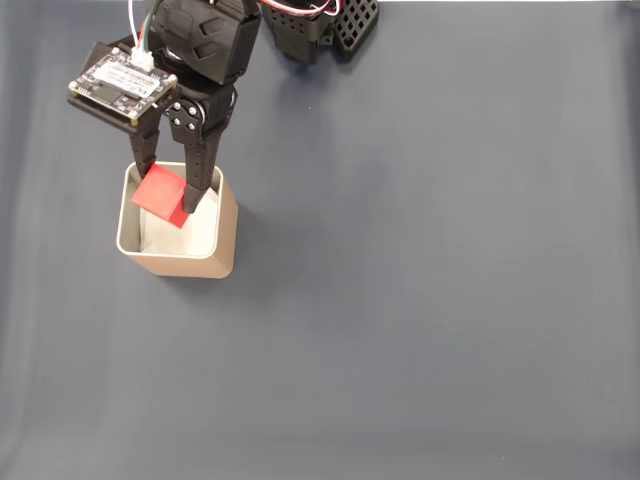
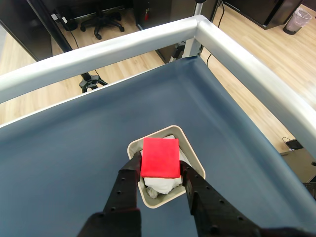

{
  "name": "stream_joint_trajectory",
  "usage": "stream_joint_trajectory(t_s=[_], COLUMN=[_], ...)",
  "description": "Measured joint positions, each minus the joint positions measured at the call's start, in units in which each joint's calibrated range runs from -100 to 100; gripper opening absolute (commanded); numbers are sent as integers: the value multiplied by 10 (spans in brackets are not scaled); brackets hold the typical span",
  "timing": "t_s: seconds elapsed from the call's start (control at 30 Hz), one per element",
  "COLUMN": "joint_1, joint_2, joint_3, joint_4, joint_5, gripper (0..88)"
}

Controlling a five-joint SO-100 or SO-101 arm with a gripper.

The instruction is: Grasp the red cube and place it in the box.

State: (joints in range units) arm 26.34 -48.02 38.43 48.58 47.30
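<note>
1. Now the gripper (image 1: 167, 200) pinches the red cube (image 1: 163, 196) above the box (image 1: 226, 215), upper left of the fixed view.
2. We judge lowering slightly wise (the cube sits tilted), keeping it centred over the white lining (image 2: 160, 185).
3. Then we spread the fingers gently.

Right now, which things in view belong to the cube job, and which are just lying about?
Part of the job:
- red cube, held in the claw over the box
- box, tan with white lining

Just lying about:
- office chair on the wood floor beyond the table
- waste bin
</note>
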Motion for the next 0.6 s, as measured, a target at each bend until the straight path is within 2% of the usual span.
stream_joint_trajectory(t_s=[0.17, 0.4, 0.6], joint_1=[4, 6, 8], joint_2=[0, 0, 0], joint_3=[0, 0, 0], joint_4=[-5, -6, -6], joint_5=[0, 3, 4], gripper=[123, 268, 339])
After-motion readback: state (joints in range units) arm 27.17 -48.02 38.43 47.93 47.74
